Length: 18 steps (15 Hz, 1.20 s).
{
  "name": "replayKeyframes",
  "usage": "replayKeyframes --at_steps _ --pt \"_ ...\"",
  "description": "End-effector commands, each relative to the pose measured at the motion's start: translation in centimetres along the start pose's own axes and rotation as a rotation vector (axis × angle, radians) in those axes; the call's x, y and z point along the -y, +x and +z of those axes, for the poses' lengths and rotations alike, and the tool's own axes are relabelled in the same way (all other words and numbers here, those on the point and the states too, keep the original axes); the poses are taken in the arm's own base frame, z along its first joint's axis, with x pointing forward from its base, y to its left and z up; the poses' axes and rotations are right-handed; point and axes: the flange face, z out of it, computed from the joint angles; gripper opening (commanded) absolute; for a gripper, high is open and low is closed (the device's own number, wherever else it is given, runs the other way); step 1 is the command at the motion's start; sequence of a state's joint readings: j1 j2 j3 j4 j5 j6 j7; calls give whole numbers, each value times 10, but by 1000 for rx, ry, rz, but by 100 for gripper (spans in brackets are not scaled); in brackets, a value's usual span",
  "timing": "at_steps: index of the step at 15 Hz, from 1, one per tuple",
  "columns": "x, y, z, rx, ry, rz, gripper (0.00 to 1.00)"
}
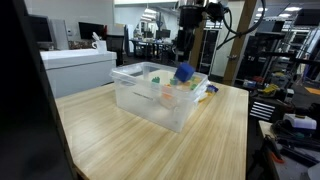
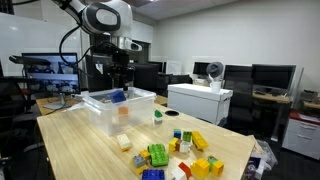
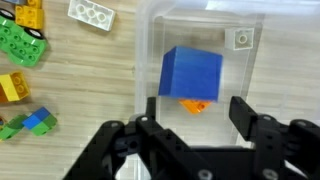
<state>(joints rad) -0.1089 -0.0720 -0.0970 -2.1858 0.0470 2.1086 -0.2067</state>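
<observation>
My tool (image 3: 196,120) hangs over the clear plastic bin (image 3: 250,25) with its jaws spread wide and holding nothing. The solid blue plastic cube (image 3: 192,72) is falling into the bin, straight below the gap between the jaws and clear of both fingers. A small orange plastic piece (image 3: 196,105) peeks out from under its near edge. The cube does not rest on it. In an exterior view the cube (image 1: 185,72) shows at rim height, with a few more pale and orange pieces (image 1: 165,92) in the bin.

The bin stands on the light wooden desk (image 1: 100,130). Outside its wall lie green toy bricks (image 3: 20,45), a white flat brick (image 3: 92,12) and a yellow brick (image 3: 12,85). A loose heap of coloured bricks (image 2: 175,155) lies near it.
</observation>
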Motion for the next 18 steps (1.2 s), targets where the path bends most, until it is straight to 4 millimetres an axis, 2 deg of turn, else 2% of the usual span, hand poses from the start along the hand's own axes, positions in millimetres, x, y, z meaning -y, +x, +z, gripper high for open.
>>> replayKeyframes --at_steps 1,3,5,7,10,14,18 --pt "-4 -9 -4 -11 2 -31 99" --pt "-12 -3 -11 -32 3 -10 100" --pt "-29 4 -20 -60 -4 26 100" --pt "-58 10 -29 -90 -25 77 100" --pt "-114 9 -34 -121 -70 172 100" --pt "-187 -5 -19 -109 -147 288 100" --pt "-234 -16 8 -66 -206 355 100"
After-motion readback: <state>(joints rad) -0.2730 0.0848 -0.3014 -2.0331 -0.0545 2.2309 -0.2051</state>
